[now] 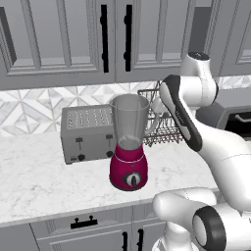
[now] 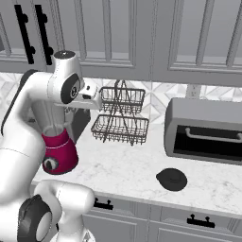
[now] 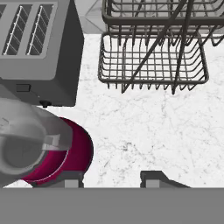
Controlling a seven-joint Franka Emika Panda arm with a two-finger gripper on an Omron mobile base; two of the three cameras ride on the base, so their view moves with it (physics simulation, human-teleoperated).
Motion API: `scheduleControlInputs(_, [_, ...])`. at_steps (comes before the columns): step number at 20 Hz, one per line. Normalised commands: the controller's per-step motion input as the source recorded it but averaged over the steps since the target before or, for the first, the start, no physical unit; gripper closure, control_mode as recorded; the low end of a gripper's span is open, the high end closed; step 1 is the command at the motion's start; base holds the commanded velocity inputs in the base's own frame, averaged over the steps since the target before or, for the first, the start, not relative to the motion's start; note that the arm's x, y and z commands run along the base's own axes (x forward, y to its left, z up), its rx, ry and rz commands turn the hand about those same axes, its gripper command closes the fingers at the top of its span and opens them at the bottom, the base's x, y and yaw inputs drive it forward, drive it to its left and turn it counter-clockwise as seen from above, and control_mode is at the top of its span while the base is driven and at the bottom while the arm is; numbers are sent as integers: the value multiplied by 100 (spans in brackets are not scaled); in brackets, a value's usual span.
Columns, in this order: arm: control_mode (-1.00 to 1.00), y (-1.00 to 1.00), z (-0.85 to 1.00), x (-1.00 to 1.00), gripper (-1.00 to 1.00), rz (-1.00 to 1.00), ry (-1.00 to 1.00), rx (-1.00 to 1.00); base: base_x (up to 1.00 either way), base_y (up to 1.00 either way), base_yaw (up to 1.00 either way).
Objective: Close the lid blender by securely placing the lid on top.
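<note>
On the marble counter (image 2: 132, 165): one blender (image 1: 129, 147), magenta base, clear jar open at the top, standing upright just in front of the toaster (image 1: 88, 132); one lid (image 2: 171, 179), a black disc, lying flat near the counter's front edge, below the oven (image 2: 205, 130) and well apart from the blender; one wire rack (image 2: 120, 118) between the two, toward the wall.

Our gripper (image 3: 111, 178) hangs high over the counter, looking straight down; fingers parted with nothing between them (we hold no lid).

In the hand view the blender sits at the left, just beside our fingertips; in the right base view the lid lies well off on the far side of the hand from the blender, past the rack; we judge the coming move to be a sideways reach away from the jar.
</note>
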Motion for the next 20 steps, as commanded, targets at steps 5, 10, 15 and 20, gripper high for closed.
scheduleControlInputs(5, [-100,0,0,-1,-100,0,-2,0,0,0,0])
scheduleControlInputs(10, [-100,-17,-24,1,-100,3,-5,3,0,0,0])
scheduleControlInputs(15, [-100,-100,-32,-11,-100,22,-19,24,0,0,0])
scheduleControlInputs(20, [-100,-98,-12,-9,-100,17,-9,21,0,0,0])
